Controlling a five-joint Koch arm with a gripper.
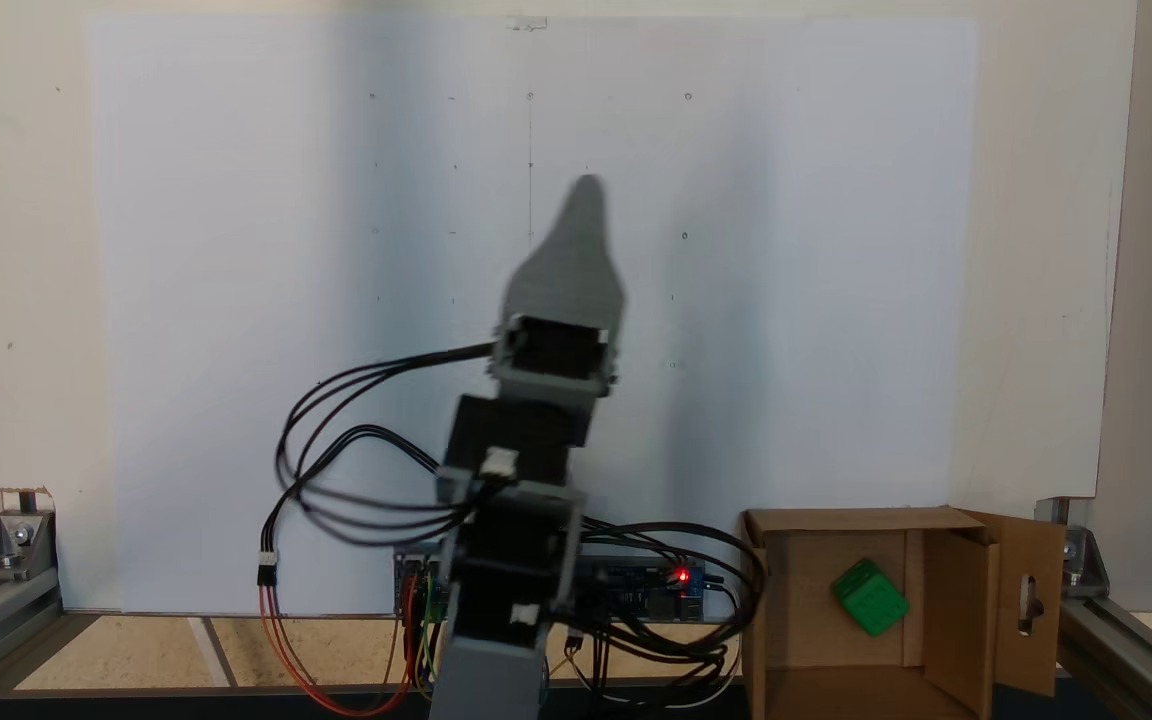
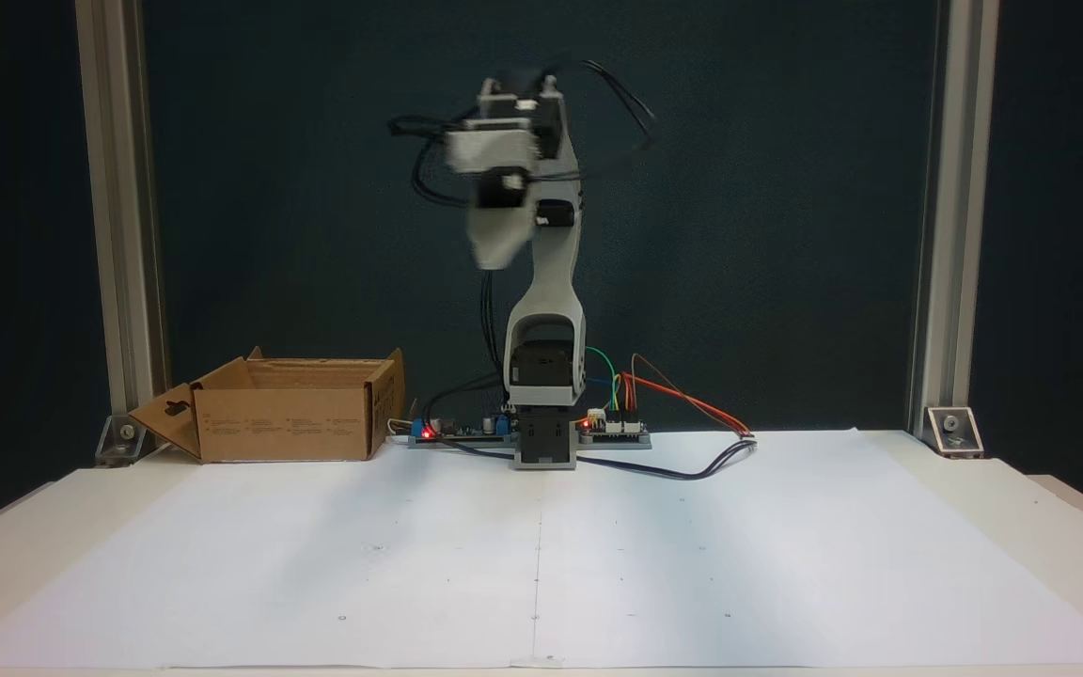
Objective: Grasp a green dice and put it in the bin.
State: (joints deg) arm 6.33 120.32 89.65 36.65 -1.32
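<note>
The green dice (image 1: 869,597) lies tilted on the floor of the bin (image 1: 856,520), a brown cardboard box with open flaps, one flap with a slot cutout. In a fixed view the bin (image 2: 288,428) stands at the left beside the arm's base, its walls hiding the dice. My gripper (image 1: 586,190) is raised high over the middle of the white sheet, well away from the bin. It hangs blurred, pointing down, above the base (image 2: 493,259). Only one grey jaw tip shows, with nothing seen in it.
A controller board (image 1: 681,580) with a red light and loose cables (image 1: 336,480) sits at the arm's base (image 2: 543,442). Aluminium frame posts (image 2: 936,216) stand at both sides. A wide white paper sheet (image 2: 541,564) covers the table.
</note>
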